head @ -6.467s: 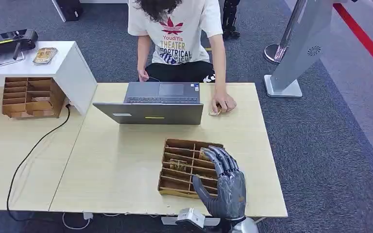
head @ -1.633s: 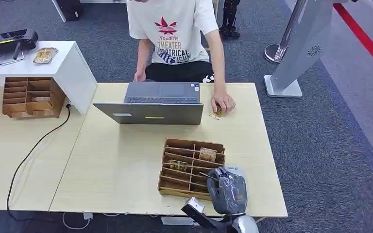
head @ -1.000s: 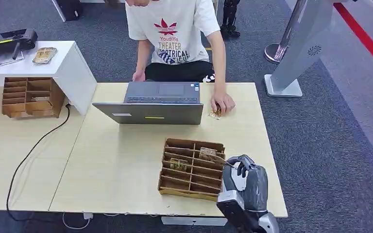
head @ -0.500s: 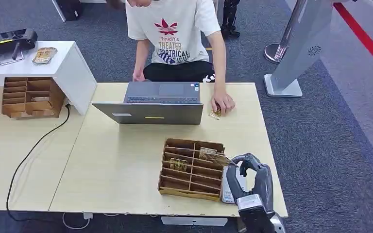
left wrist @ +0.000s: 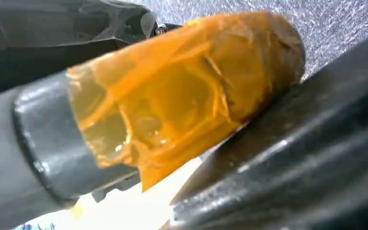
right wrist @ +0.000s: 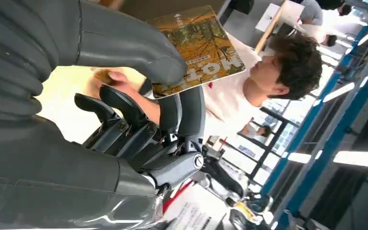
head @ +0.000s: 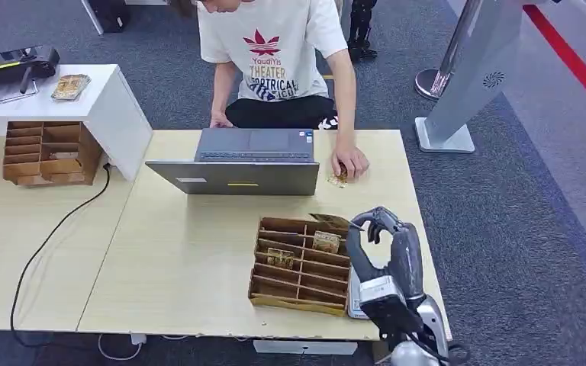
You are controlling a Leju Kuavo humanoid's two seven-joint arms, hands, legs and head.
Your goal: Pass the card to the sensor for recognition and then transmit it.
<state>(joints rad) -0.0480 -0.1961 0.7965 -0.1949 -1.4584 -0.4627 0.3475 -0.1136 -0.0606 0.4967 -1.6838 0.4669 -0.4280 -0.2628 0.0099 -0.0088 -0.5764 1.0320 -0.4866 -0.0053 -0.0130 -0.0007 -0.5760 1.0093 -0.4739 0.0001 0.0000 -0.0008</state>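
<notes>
Grey carpet (head: 519, 229) covers the room, with a red stripe (head: 572, 61) at 1 o'clock and a grey stand (head: 469, 84) beside it. Two pale wooden desks stand side by side; the nearer desk (head: 191, 252) carries a grey laptop (head: 236, 164) at 12 o'clock, and behind it sits a person (head: 282, 61) in a white printed shirt whose hand rests on the desk top just beside a small card-like item at 1 o'clock. A wooden divided organizer (head: 299, 263) lies near the front edge at 5 o'clock, with a few cards standing in its slots. On the other desk, at 10 o'clock, are a second wooden organizer (head: 42, 152), a white box (head: 84, 103) with a black device and a small stack of cards on top, and a black cable (head: 53, 236) trailing across the surface.

The right hand (head: 385, 244) is raised just beside the organizer's right side, pinching the card (right wrist: 199, 50) between thumb and fingers; the card juts out flat above the organizer's far right corner. In the left wrist view the left hand's state cannot be told
</notes>
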